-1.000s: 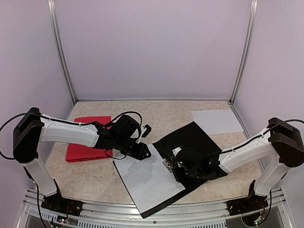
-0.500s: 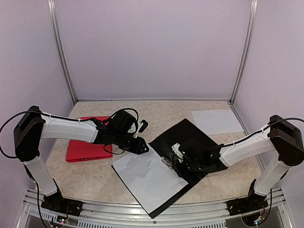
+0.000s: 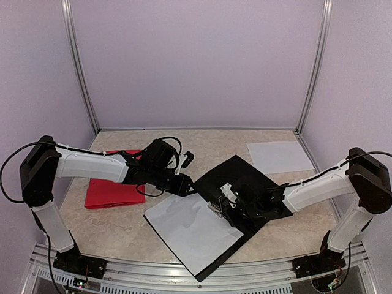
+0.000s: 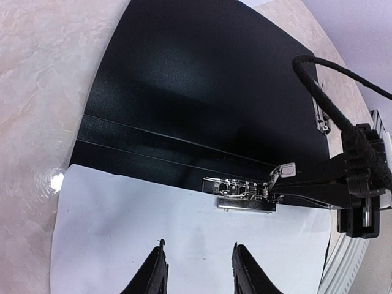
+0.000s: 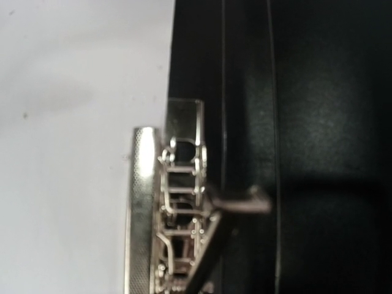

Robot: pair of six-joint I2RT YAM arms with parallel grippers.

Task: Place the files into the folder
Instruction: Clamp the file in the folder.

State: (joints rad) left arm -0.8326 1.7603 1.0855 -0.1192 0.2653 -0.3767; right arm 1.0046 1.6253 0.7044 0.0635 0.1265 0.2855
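An open black folder (image 3: 245, 174) lies mid-table, with a white sheet (image 3: 193, 229) on its near-left half. The sheet's edge sits under the metal clip (image 3: 215, 208). My left gripper (image 3: 187, 184) is open and empty, hovering over the sheet's far corner; in its wrist view its fingers (image 4: 199, 269) spread above the sheet (image 4: 141, 233), just short of the clip (image 4: 245, 195). My right gripper (image 3: 228, 197) is at the clip, its fingers beside the raised lever (image 4: 283, 173). The right wrist view shows the clip (image 5: 174, 208) close up, between the sheet (image 5: 67, 153) and the folder (image 5: 324, 122).
A shut red folder (image 3: 110, 193) lies at the left, under the left arm. A second loose white sheet (image 3: 278, 156) lies at the back right near the frame post. The black folder's near corner reaches close to the table's front edge.
My left gripper has moved a little back and right, toward the folder's spine. The folder and sheet have shifted slightly right. My right gripper has stayed at the clip, edging back.
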